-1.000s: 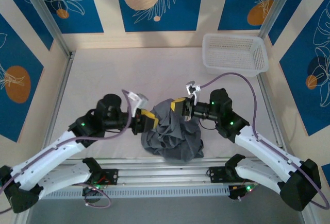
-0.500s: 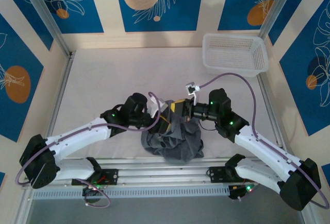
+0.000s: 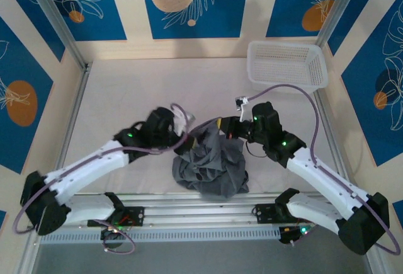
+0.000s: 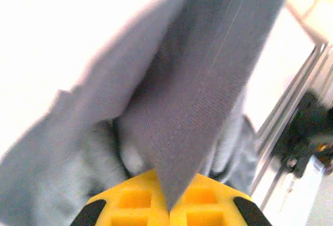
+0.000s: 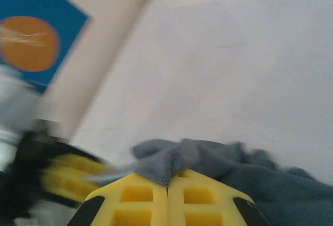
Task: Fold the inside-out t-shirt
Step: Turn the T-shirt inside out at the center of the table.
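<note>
The slate-grey t-shirt (image 3: pixel 211 164) lies bunched in a heap near the front middle of the table. My left gripper (image 3: pixel 192 130) is shut on a fold at the heap's upper left; in the left wrist view a taut wedge of the t-shirt (image 4: pixel 203 91) runs down into the closed yellow jaws of my left gripper (image 4: pixel 169 210). My right gripper (image 3: pixel 220 125) is shut on the heap's top edge. The right wrist view shows a hemmed edge of the t-shirt (image 5: pixel 171 161) pinched in my right gripper (image 5: pixel 167 187). The two grippers sit close together.
A white plastic basket (image 3: pixel 287 65) stands at the back right. Metal frame rails (image 3: pixel 208 214) run along the front edge, with upright posts at the back corners. Pale table surface (image 3: pixel 126 91) spreads behind and left of the heap.
My left arm swung in from the left and its gripper closed on the cloth beside the right gripper. The right gripper lowered and tilted, holding the shirt's top edge.
</note>
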Robot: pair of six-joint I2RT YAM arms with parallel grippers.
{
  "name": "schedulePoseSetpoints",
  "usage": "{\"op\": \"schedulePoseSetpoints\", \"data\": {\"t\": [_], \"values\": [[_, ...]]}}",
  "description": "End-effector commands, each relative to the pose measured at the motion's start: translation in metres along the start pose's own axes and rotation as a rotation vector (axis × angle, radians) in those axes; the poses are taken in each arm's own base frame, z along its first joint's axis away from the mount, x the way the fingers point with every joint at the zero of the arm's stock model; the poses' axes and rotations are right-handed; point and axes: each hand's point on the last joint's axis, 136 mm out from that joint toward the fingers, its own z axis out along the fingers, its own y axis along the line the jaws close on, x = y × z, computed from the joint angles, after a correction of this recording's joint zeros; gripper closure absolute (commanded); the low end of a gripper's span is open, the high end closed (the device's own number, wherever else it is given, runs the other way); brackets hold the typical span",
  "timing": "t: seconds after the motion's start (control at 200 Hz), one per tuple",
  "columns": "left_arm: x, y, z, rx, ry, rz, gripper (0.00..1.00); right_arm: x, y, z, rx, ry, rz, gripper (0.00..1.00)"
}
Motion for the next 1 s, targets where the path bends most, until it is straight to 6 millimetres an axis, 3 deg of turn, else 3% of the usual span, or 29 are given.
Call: {"op": "schedulePoseSetpoints", "data": {"t": [0.0, 0.08, 0.225, 0.305, 0.4, 0.575, 0.64, 0.795, 0.88, 0.995], "values": [[-0.063, 0.007, -0.082, -0.132, -0.198, -0.070, 1.00, 0.023, -0.051, -0.013, 0.297, 0.124, -0.055, 1.00], [-0.069, 0.015, -0.090, -0.192, -0.176, -0.059, 1.00, 0.029, -0.025, -0.012, 0.169, 0.151, -0.101, 1.00], [-0.054, 0.030, -0.071, -0.249, -0.065, -0.037, 1.00, 0.026, 0.046, -0.016, -0.141, 0.087, -0.217, 1.00], [-0.047, 0.033, -0.065, -0.247, -0.047, -0.042, 1.00, 0.022, 0.066, -0.018, -0.205, 0.052, -0.268, 0.95], [-0.042, 0.030, -0.063, -0.224, -0.039, -0.056, 1.00, 0.019, 0.074, -0.014, -0.222, 0.038, -0.311, 0.71], [-0.044, 0.022, -0.069, -0.186, -0.068, -0.066, 1.00, 0.008, 0.064, 0.026, -0.009, -0.100, -0.538, 0.46], [-0.044, 0.022, -0.070, -0.187, -0.067, -0.064, 1.00, 0.002, 0.057, 0.041, 0.082, -0.101, -0.583, 0.43], [-0.044, 0.024, -0.070, -0.201, -0.065, -0.064, 1.00, 0.024, 0.086, 0.064, -0.036, -0.017, -0.737, 0.37], [-0.044, 0.027, -0.069, -0.214, -0.063, -0.062, 1.00, 0.029, 0.097, 0.061, -0.090, -0.014, -0.725, 0.37], [-0.044, 0.028, -0.067, -0.210, -0.060, -0.066, 1.00, 0.026, 0.125, 0.038, -0.215, -0.053, -0.657, 0.35]]}}
